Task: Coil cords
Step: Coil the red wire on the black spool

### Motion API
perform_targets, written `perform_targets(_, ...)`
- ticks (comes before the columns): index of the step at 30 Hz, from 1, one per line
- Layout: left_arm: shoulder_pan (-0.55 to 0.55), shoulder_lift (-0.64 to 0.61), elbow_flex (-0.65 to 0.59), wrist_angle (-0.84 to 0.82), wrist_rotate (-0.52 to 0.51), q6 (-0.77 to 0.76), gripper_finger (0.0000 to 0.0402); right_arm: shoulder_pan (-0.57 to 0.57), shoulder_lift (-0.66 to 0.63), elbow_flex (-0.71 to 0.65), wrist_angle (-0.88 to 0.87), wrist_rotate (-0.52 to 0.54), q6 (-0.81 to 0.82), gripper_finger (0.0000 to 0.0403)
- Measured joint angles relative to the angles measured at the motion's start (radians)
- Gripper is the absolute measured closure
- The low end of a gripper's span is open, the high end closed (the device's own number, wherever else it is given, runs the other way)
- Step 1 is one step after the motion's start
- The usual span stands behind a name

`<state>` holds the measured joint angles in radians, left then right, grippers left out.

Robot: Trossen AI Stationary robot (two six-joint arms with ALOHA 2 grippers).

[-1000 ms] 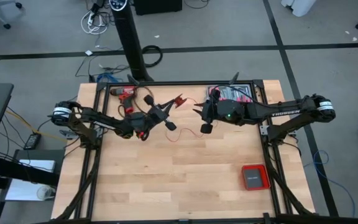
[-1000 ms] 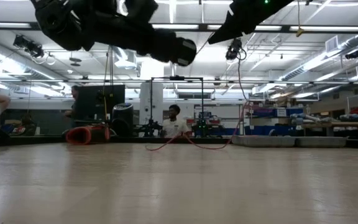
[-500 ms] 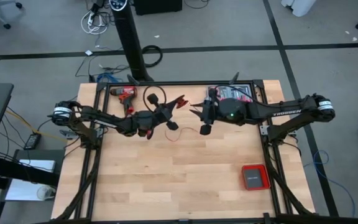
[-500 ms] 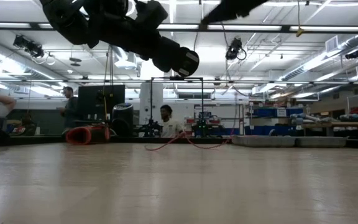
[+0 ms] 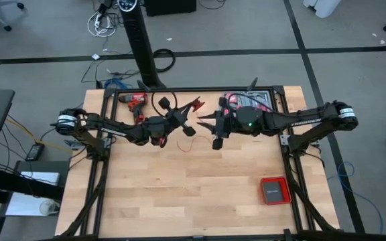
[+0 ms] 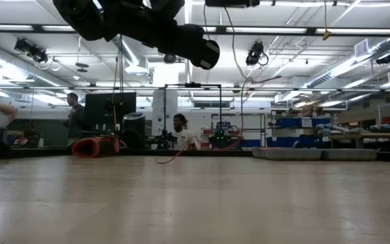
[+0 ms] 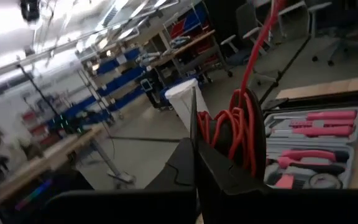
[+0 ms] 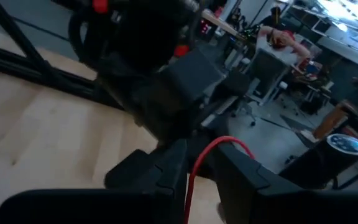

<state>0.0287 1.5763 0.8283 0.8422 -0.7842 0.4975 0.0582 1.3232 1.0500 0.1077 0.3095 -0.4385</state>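
Note:
The thin red cord is partly wound into a small coil (image 7: 232, 134) at the tips of my left gripper (image 7: 194, 106), which is shut on it. In the high view that coil (image 5: 193, 105) hangs above the table's far middle. A strand (image 7: 260, 37) leaves the coil and runs through the gap of my right gripper (image 8: 199, 163), which stands open just right of the left one (image 5: 206, 119). The cord's loose tail (image 5: 189, 142) lies on the wood below, also seen low (image 6: 171, 157). My left gripper holds the coil's turns (image 7: 219, 134) between its shut fingers, which point level toward the table's right; the fingers hide the exact place. The coil of several turns stands upright, lifted clear of the table. My right gripper is not closed on the cord. The strand (image 8: 190, 183) runs between its fingers along the inner side of one finger (image 8: 166, 168), then arches (image 8: 229, 140) off toward the left arm.
A red-and-black drill (image 5: 135, 100) lies at the far left. An open tool case (image 5: 252, 100) with pink tools stands at the far right, behind the grippers. A flat red box (image 5: 274, 191) lies near right. People sit and stand in the room beyond the table.
My right gripper has risen. My left gripper has held the coil nearly in place. My right gripper has moved left toward it and tipped closer to level. The cord's right part has been drawn up off the table; less of it lies on the wood.

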Motion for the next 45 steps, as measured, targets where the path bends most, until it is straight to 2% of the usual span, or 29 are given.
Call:
perform_targets(8, -0.002, 0.000, 0.000, 0.007, 0.026, -0.124, 0.0401, 0.003, 0.081, -0.001, 0.063, 0.000, -0.012, 0.0328)
perform_targets(16, -0.004, 0.000, 0.000, 0.066, 0.030, -0.237, 0.0401, -0.008, 0.085, -0.002, 0.054, 0.009, -0.015, 0.0328)
perform_targets(21, -0.004, 0.000, 0.000, 0.084, 0.040, -0.237, 0.0401, -0.007, 0.084, -0.002, 0.054, 0.017, -0.016, 0.0328)
perform_targets(23, -0.003, 0.000, 0.000, 0.082, 0.037, -0.208, 0.0401, 0.008, 0.077, -0.002, 0.048, 0.065, -0.019, 0.0328)
perform_targets(26, -0.003, 0.000, 0.000, 0.081, 0.037, -0.181, 0.0401, 0.021, 0.076, 0.041, -0.043, 0.131, -0.015, 0.0328)
perform_targets(33, -0.003, 0.000, 0.000, 0.083, 0.019, -0.052, 0.0401, 0.011, 0.079, 0.107, -0.248, 0.132, 0.100, 0.0328)
perform_targets(39, -0.003, 0.000, 0.000, 0.082, 0.017, -0.029, 0.0401, 0.009, 0.076, 0.165, -0.417, 0.086, 0.178, 0.0328)
perform_targets(45, -0.003, 0.000, 0.000, 0.081, 0.017, -0.009, 0.0401, -0.021, 0.081, 0.179, -0.497, 0.010, 0.246, 0.0328)
